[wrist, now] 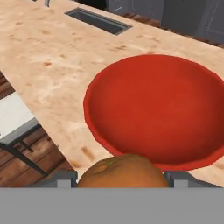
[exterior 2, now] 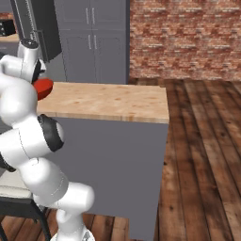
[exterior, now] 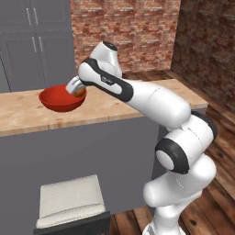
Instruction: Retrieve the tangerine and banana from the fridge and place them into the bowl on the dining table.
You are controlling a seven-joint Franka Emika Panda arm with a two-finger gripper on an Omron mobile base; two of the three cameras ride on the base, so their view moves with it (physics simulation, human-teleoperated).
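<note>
- The wide, shallow, glossy red bowl (exterior: 60, 98) sits on the long light wooden desk (exterior: 110, 108) with the plain grey base. Its hollow is seen from above in the hand view (wrist: 157, 109), and the part of the hollow in sight holds nothing.
- The small round orange tangerine (wrist: 123, 171) is not in the bowl. It sits between the two dark finger tips of the tool (wrist: 122, 179), just outside the bowl's near rim and above it.
- From the left base view the tangerine (exterior: 81, 92) shows as an orange patch at the tip of the tool (exterior: 78, 90), right at the bowl's right-hand rim.
- The tool stands wide, its two tips closed on the tangerine, one at each side of the fruit.
- The tangerine is round and has no long axis; a small dimple on its skin faces up and toward the hand camera.
- From the right base view only a red edge of the bowl (exterior 2: 43, 87) peeks out beside the white arm, at the left end of the desk (exterior 2: 113, 101).
- Beyond the bowl, a dark rectangular slot (wrist: 98, 20) is let into the desk top.
- Below the desk edge nearest the bowl stands a pale cushioned stool (exterior: 69, 202) on a dark frame.
</note>
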